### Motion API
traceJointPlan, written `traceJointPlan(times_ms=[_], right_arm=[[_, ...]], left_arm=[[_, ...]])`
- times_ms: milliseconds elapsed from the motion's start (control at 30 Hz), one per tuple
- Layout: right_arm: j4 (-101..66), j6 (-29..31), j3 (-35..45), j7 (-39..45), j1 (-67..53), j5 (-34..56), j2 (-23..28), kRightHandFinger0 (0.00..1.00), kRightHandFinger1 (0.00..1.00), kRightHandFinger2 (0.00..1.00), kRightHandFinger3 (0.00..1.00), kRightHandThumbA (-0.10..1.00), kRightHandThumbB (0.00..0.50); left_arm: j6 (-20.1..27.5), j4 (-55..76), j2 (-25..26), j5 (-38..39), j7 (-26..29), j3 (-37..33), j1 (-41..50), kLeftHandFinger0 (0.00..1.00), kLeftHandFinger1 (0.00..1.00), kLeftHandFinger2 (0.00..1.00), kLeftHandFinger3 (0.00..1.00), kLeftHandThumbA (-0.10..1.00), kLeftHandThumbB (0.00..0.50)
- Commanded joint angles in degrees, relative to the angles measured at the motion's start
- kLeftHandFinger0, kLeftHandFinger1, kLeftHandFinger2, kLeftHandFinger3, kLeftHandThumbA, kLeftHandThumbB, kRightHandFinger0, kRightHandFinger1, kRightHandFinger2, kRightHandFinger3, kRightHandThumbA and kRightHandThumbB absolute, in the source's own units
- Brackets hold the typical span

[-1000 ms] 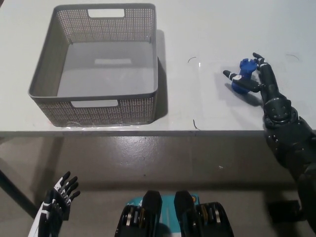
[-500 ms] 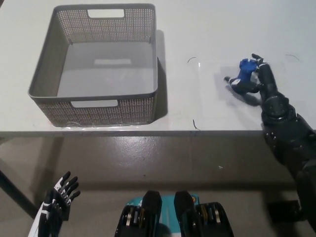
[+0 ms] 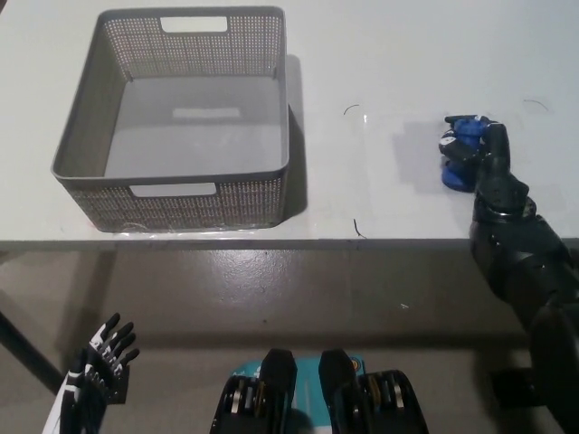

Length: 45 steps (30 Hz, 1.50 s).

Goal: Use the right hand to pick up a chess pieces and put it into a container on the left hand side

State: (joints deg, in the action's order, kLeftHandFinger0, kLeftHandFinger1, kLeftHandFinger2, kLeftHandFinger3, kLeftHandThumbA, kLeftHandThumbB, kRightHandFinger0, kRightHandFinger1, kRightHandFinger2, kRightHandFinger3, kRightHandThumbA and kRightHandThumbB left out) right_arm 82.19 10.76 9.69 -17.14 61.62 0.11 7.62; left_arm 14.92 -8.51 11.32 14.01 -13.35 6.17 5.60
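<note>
Black right hand [image 3: 484,158] on the white table [image 3: 380,72] at the right, wrapped around the blue chess piece [image 3: 460,152], fingers closed on it from the right side. Piece tilted, its base low against the table surface or just off it; cannot tell which. Grey mesh basket [image 3: 172,194] well apart to the left, upright, nothing inside, handle cut-outs on its near and far walls. White left hand [image 3: 95,366] hanging low at the near left, below the table edge, fingers apart, holding nothing. Likely at the grasp-and-lift step, with the whole carry leftward not yet done. Main risk: hold looks sidelong and partial, with much of the piece bulging out on the left of the fingers, so a quick lift or swing could let it roll out and drop onto the table or over the near edge. Second risk: too low a path across, clipping the basket's tall right wall and knocking the piece loose, or shoving the light basket aside before release.
</note>
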Motion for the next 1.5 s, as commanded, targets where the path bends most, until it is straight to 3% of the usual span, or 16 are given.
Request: traceJointPlan(times_ms=[0, 267, 333, 433, 467, 667, 733, 833, 867, 933, 1133, 1167, 1200, 1300, 1400, 1467], right_arm=[[-0.26, 3.65, 1.57, 0.34, 2.26, 3.04, 0.26, 0.0, 0.23, 0.58, 0.48, -0.1, 0.081], [-0.71, 5.55, 3.34, 0.0, 4.0, 4.72, -0.04, 0.0, 0.14, 0.5, 0.43, -0.1, 0.084], [-2.16, 7.6, 3.96, 0.66, 6.64, 5.54, -0.48, 0.0, 0.21, 0.6, 0.5, -0.1, 0.114], [-2.12, 7.71, 3.89, 0.62, 6.78, 5.61, -0.43, 0.0, 0.23, 0.62, 0.52, -0.1, 0.115], [-3.56, 9.36, 2.17, -0.32, 8.3, 3.79, -0.79, 0.0, 0.24, 0.63, 0.55, -0.1, 0.125], [-11.6, 11.5, -3.45, -4.79, 9.78, -1.0, -2.83, 0.0, 0.2, 0.54, 0.53, -0.1, 0.136], [-14.83, 10.58, -4.55, -6.22, 9.98, -1.64, -3.61, 0.0, 0.11, 0.43, 0.42, -0.1, 0.159], [-19.28, 11.08, -5.57, -6.35, 9.58, -2.3, -4.87, 0.0, 0.11, 0.43, 0.43, -0.1, 0.148], [-20.23, 11.1, -6.15, -6.81, 9.49, -3.05, -5.05, 0.0, 0.06, 0.38, 0.38, -0.1, 0.164], [-22.71, 10.44, -7.43, -7.58, 9.62, -4.44, -6.02, 0.0, 0.05, 0.41, 0.43, -0.1, 0.151], [-24.24, 10.0, -9.36, -7.79, 10.75, -5.33, -9.4, 0.0, 0.08, 0.45, 0.45, -0.1, 0.143], [-23.5, 9.61, -9.73, -8.22, 11.51, -5.6, -10.66, 0.02, 0.04, 0.38, 0.44, -0.1, 0.142], [-22.77, 9.54, -10.1, -7.65, 12.05, -5.54, -11.55, 0.0, 0.01, 0.37, 0.46, -0.1, 0.126], [-20.39, 8.36, -10.75, -6.93, 13.37, -5.45, -13.56, 0.0, 0.02, 0.41, 0.49, -0.1, 0.126], [-15.55, 8.97, -11.47, -7.63, 15.64, -5.72, -15.86, 0.0, 0.07, 0.51, 0.54, -0.1, 0.145], [-12.94, 10.01, -12.07, -7.41, 16.99, -5.98, -16.47, 0.0, 0.07, 0.51, 0.55, -0.1, 0.131]], left_arm=[[2.19, 0.33, 0.57, 0.61, -1.21, 0.07, 0.63, 1.0, 1.0, 1.0, 1.0, 1.0, 0.378], [1.17, 0.42, 0.99, 0.72, -1.42, 0.24, -0.38, 1.0, 1.0, 1.0, 1.0, 1.0, 0.366], [0.15, 0.73, 0.42, 0.71, -0.8, 0.26, -0.58, 1.0, 1.0, 1.0, 1.0, 1.0, 0.362], [0.07, 0.75, 0.35, 0.7, -0.8, 0.24, -0.64, 1.0, 1.0, 1.0, 1.0, 1.0, 0.362], [0.2, 0.16, 0.24, 0.41, -0.94, -0.07, -0.95, 1.0, 1.0, 1.0, 1.0, 1.0, 0.323], [1.32, -2.02, 0.02, -0.66, -0.48, -0.12, -1.09, 1.0, 1.0, 1.0, 1.0, 1.0, 0.307], [0.62, -2.57, -0.1, -0.68, -0.21, -0.06, -1.36, 1.0, 1.0, 1.0, 1.0, 1.0, 0.322], [1.07, -3.18, 0.16, -0.9, -0.63, -0.27, -1.56, 1.0, 1.0, 1.0, 1.0, 1.0, 0.307], [1.07, -3.28, 0.21, -0.88, -0.79, -0.36, -1.61, 1.0, 1.0, 1.0, 1.0, 1.0, 0.31], [1.43, -3.78, 0.4, -0.89, -1.46, -0.75, -1.77, 1.0, 1.0, 1.0, 1.0, 1.0, 0.308], [1.56, -4.48, 0.35, -1.12, -1.87, -1.63, -1.89, 1.0, 1.0, 1.0, 1.0, 1.0, 0.307], [1.58, -4.71, 0.34, -1.03, -2.11, -1.9, -1.99, 1.0, 1.0, 1.0, 1.0, 1.0, 0.313], [1.85, -4.95, 0.3, -0.81, -2.3, -2.05, -1.94, 1.0, 1.0, 1.0, 1.0, 1.0, 0.314], [2.46, -5.42, 0.2, -1.13, -2.31, -2.45, -1.7, 1.0, 1.0, 1.0, 1.0, 1.0, 0.314], [2.56, -5.73, 0.29, -1.42, -2.29, -2.95, -1.67, 1.0, 1.0, 1.0, 1.0, 1.0, 0.318], [2.39, -5.44, 0.48, -1.26, -2.61, -3.15, -1.83, 1.0, 1.0, 1.0, 1.0, 1.0, 0.304]])
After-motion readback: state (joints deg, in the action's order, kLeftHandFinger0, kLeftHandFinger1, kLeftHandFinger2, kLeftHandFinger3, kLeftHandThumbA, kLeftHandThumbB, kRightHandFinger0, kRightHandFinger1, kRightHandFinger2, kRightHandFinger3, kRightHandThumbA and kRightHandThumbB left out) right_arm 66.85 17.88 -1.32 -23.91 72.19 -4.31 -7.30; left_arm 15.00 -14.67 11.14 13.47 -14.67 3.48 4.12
